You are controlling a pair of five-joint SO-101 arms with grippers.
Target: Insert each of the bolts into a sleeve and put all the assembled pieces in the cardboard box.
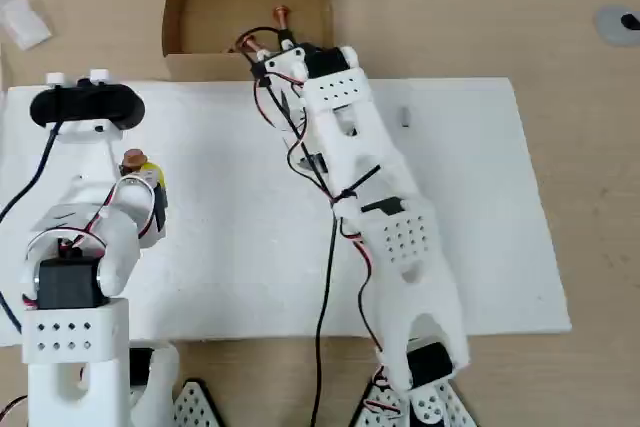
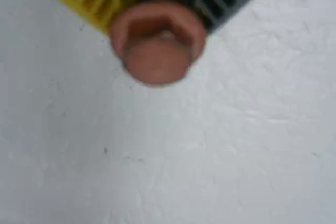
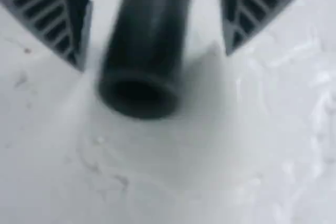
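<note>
Copper hex-headed bolt [image 2: 156, 45] — pinched in my left claw [image 2: 157, 3] (ribbed inside); right claw [image 3: 155, 53] gapes astride a smooth dark sleeve [image 3: 144, 45].

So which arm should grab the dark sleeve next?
Right. The right claw is open, with the sleeve lying on the white mat between its fingers. The left claw is shut on a bolt, so it probably can't take more.

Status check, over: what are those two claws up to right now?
Left gripper shut on copper hex-head bolt. Right gripper open, astride dark cylindrical sleeve on white foam mat. Nothing seen blocking.
</note>
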